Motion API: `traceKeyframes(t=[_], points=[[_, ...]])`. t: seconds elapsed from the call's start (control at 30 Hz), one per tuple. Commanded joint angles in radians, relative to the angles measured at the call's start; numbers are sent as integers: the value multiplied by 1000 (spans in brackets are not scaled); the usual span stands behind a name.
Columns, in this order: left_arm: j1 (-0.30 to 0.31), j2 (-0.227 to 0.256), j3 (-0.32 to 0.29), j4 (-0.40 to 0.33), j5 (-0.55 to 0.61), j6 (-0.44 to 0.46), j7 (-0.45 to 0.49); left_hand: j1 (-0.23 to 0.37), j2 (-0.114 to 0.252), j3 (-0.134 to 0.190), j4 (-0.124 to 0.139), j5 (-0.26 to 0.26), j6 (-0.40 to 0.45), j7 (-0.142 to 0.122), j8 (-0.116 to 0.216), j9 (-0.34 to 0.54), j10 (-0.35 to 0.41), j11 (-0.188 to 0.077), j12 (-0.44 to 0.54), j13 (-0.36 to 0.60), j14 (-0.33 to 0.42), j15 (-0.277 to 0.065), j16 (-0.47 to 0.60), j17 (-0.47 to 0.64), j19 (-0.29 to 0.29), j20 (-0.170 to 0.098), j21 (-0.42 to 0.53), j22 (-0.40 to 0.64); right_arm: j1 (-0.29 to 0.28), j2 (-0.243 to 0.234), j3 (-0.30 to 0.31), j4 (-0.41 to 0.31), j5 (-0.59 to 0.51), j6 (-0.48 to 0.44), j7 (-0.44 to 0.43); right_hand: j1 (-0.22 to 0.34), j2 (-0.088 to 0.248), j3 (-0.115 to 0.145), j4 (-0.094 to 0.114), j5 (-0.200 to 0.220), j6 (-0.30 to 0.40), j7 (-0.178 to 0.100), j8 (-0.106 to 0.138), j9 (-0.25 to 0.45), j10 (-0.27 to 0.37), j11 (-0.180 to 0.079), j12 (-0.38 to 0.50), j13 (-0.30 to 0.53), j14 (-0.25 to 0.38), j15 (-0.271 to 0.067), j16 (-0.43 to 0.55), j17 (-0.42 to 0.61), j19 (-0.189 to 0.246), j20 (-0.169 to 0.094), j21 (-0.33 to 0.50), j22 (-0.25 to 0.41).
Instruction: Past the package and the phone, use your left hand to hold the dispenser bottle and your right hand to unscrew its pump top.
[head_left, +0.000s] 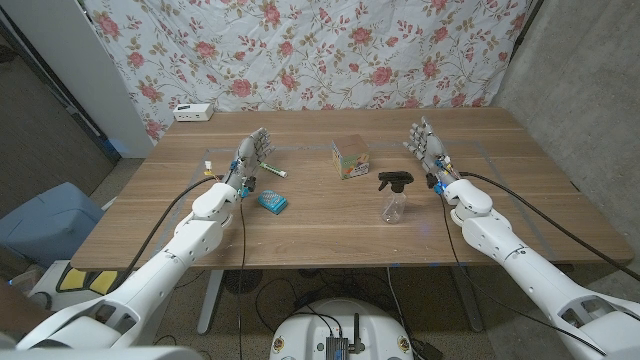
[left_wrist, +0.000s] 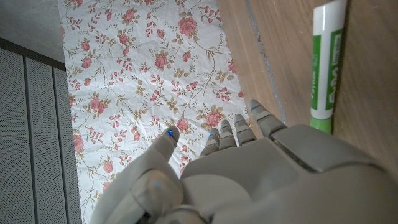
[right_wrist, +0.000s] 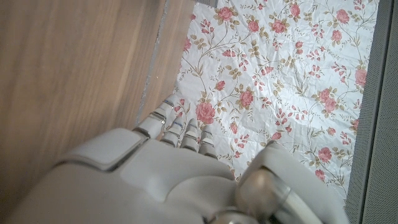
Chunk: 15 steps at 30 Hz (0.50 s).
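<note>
A wooden table (head_left: 330, 235) is seen in front of a cloth with pink flowers (head_left: 330, 45) that is hung across the back. A small white box (head_left: 193, 112) is set on the far left corner of the table. A green and white pen (head_left: 270, 169) is laid near the left side. A blue bin (head_left: 45, 222) is seen on the floor, left of the table.

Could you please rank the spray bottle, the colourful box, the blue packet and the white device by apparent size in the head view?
1. spray bottle
2. colourful box
3. white device and blue packet: look alike, and the device lies farther away, so unranked.
</note>
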Motion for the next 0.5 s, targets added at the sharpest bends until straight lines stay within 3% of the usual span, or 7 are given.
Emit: traceKeyframes(t=[0.03,0.5], points=[[-14,9,0,15,18,-14,-5,11,-2,6,-4,5,0,7,7,1,0,6,4,3,3,8,6,3,8,-2,6,3,38,26,-14,60,-19,38,22,7,1,0,7,7,1,-6,5,4,9,1,9,1,1,-10,5,1,9,-29,4,4],[-48,11,27,-25,61,46,41,20,-5,8,-19,5,6,1,6,1,3,4,4,1,9,5,5,1,7,-5,5,2,26,-3,3,21,-25,15,-15,9,1,0,2,10,4,-12,8,3,13,-4,12,0,3,-16,8,-4,10,-34,6,4]])
